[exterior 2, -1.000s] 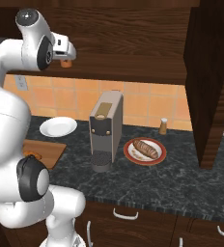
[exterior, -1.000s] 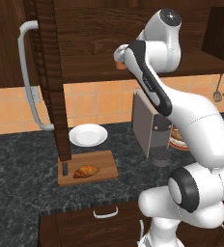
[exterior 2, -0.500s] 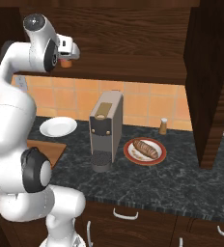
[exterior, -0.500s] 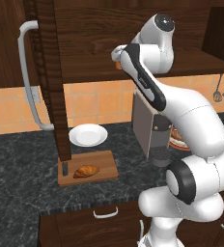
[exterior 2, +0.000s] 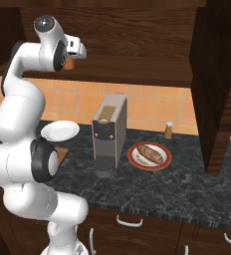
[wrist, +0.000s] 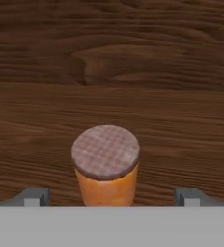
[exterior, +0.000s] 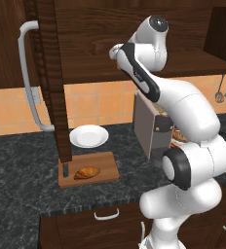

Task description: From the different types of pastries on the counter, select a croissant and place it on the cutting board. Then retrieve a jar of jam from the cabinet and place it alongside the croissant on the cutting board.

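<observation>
The big dark wood cabinet [exterior: 110, 44] has a smooth shelf. On the speckled stone counter [exterior: 17, 194] lies the flat wooden cutting board [exterior: 107, 170] with the ridged golden croissant [exterior: 87, 172]. The gripper [wrist: 111, 197] is wide open around the little round jar of jam [wrist: 106, 166], standing on the shelf.

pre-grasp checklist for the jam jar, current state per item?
1. Croissant on the cutting board: ok.
2. End effector open, fingertips standing wide either side of the jar of jam: ok.
3. Jar upright on the cabinet shelf, lid on: ok.
4. Jar roughly centred between the fingertips: ok.
5. Fingertips far enough along the jar's body to close on it: cannot tell.
6. Free board space beside the croissant for the jar: ok.
</observation>
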Controlling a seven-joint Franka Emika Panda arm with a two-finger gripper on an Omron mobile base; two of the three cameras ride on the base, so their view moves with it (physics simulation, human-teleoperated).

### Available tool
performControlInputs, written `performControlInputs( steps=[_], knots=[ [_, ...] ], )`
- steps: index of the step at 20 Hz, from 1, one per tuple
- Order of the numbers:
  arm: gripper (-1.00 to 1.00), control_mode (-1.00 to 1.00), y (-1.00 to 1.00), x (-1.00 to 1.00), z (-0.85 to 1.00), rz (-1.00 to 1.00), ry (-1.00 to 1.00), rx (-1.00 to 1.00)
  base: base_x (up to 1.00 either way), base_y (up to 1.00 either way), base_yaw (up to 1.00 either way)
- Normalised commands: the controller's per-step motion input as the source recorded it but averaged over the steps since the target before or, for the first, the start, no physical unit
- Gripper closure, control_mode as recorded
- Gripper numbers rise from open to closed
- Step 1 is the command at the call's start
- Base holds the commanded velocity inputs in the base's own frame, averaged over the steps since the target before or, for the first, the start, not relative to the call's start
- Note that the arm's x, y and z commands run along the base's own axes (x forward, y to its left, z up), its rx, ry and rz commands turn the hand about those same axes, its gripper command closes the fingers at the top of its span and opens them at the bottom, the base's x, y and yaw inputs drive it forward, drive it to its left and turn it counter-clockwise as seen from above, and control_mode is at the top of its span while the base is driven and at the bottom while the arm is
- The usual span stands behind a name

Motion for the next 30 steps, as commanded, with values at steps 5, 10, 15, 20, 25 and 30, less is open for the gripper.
performControlInputs(
  steps=[5, 10, 15, 20, 25, 30],
  knots=[
    [-1.0, -1.0, 0.16, 0.41, -0.01, 0.0, 0.01, 0.0, 0.0, 0.0, 0.0],
    [1.0, -1.0, 0.17, 0.15, -0.2, 0.0, 0.0, 0.0, 0.0, 0.0, 0.0],
    [1.0, -1.0, 0.01, 0.0, -0.22, 0.0, 0.0, 0.0, 0.0, 0.0, 0.0],
    [1.0, -1.0, 0.07, -0.36, 0.02, 0.0, 0.01, 0.02, 0.0, 0.0, 0.0],
    [1.0, -1.0, 0.12, -1.0, 0.14, 0.14, 0.0, -0.09, 0.0, 0.0, 0.0],
    [1.0, -1.0, 0.02, -1.0, 0.2, 0.28, -0.05, 0.04, 0.0, 0.0, 0.0]
  ],
)
